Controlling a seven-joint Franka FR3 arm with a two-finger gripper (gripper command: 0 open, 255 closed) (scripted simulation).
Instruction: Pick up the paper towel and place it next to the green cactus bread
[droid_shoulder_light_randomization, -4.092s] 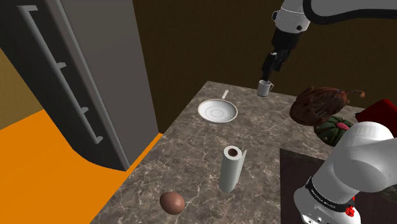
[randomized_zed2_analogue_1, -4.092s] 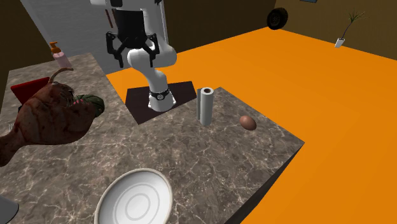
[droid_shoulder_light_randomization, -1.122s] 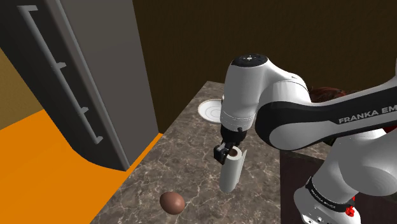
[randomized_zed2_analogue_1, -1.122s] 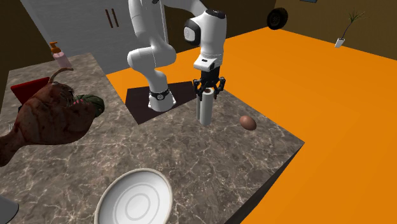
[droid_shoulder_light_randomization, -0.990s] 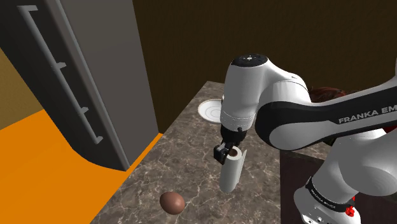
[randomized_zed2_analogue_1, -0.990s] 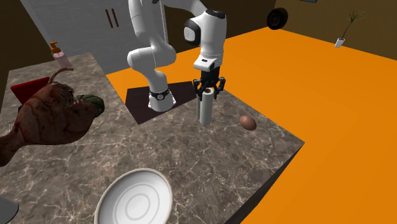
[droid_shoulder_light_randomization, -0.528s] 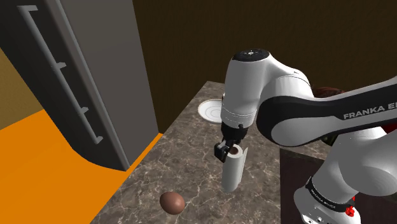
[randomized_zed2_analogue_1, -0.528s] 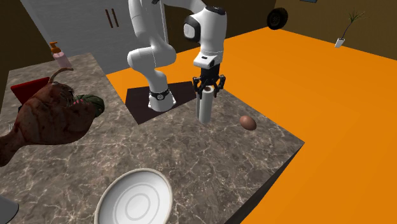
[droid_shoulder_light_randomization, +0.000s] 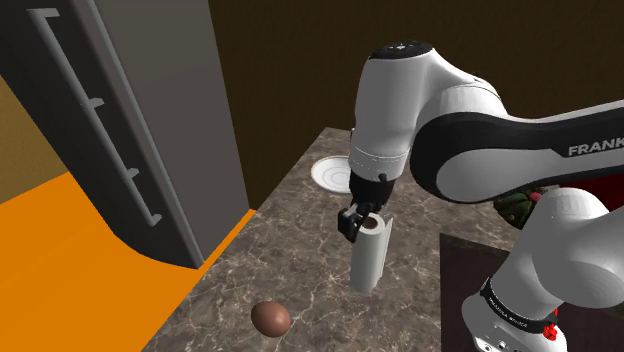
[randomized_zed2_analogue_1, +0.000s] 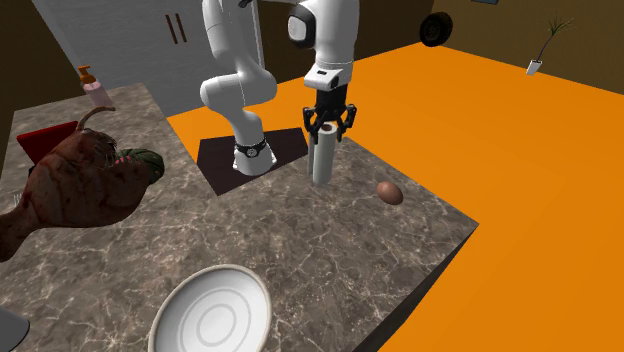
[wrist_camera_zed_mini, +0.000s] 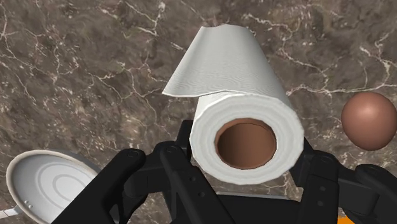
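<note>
At the shoulder view's centre, paper towel upright over the counter, top clasped in the gripper. Lower left of it, round lump on the counter. Behind, at upper centre, plate. Near the right edge, cactus bread, well apart from the paper towel.

Kitchen: stone counter, fridge, plate

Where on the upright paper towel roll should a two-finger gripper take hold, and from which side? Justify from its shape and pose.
Grip the paper towel roll near its top end, coming straight down from above. It is an upright, narrow cylinder, so the fingers close on opposite sides of its round wall. The gripper clasps it this way.
</note>
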